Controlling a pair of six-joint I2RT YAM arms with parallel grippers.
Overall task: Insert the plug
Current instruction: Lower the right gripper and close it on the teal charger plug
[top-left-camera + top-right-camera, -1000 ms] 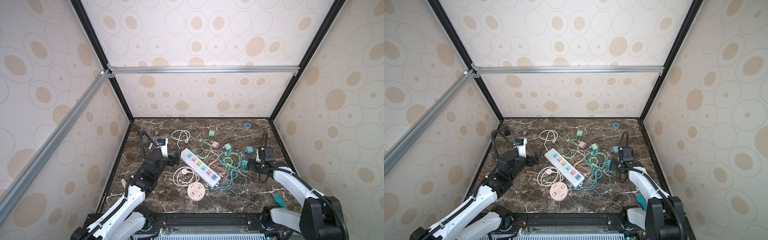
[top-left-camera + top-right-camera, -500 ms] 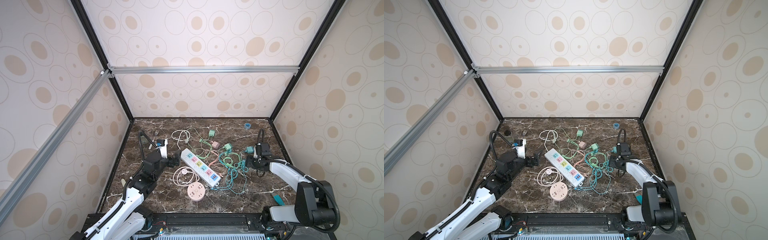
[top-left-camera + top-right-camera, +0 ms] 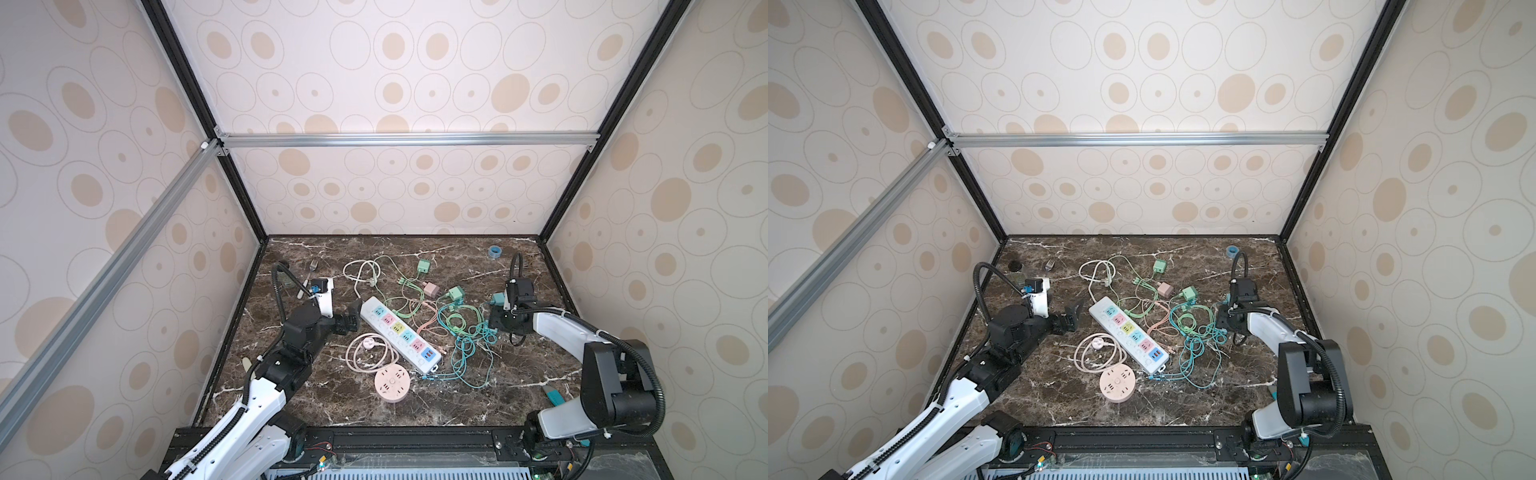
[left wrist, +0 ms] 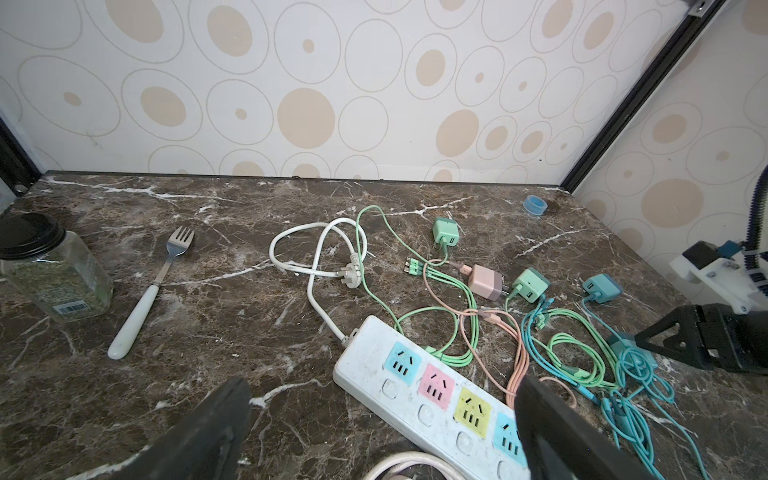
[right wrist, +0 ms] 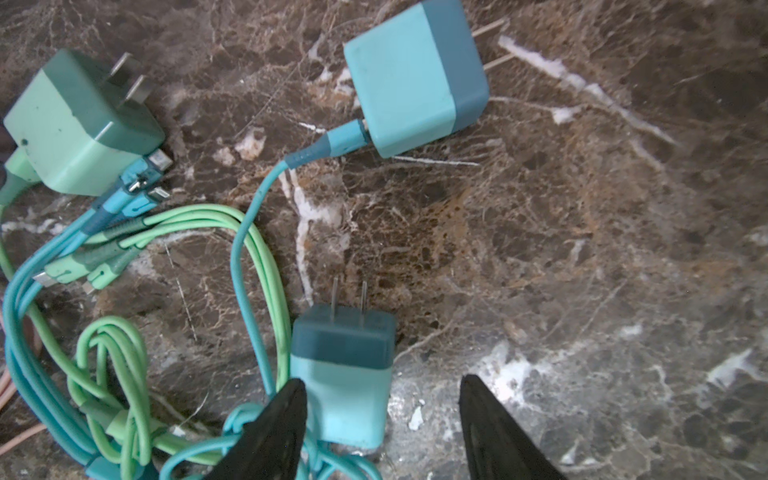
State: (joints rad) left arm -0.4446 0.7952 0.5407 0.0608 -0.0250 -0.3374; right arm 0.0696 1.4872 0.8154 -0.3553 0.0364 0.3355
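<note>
Plug, teal with two bare prongs, lies flat on the brown marble worktop on the right side of the scene, against loops of teal and green cables. The right end effector is lowered over it and open. In the right wrist view one dark finger is right against the plug's side by the cables. The other finger stands apart from the plug, with bare worktop between. The prongs point away from the fingers toward a second teal charger lying close by. A green charger lies off to one side of that.

In a top view the right end effector is well apart from the power strip, with the cable tangle between them.

The white power strip, with its row of coloured sockets, runs diagonally across the middle of the worktop. The left end effector hovers just beside the strip's far end, where its white cord comes out. It is spread wide and holds nothing. In the left wrist view its two fingers frame the first few sockets.

A round pink socket sits near the strip's near end. A fork and a jar are near the left wall, and a small blue ring lies near the back right corner.
</note>
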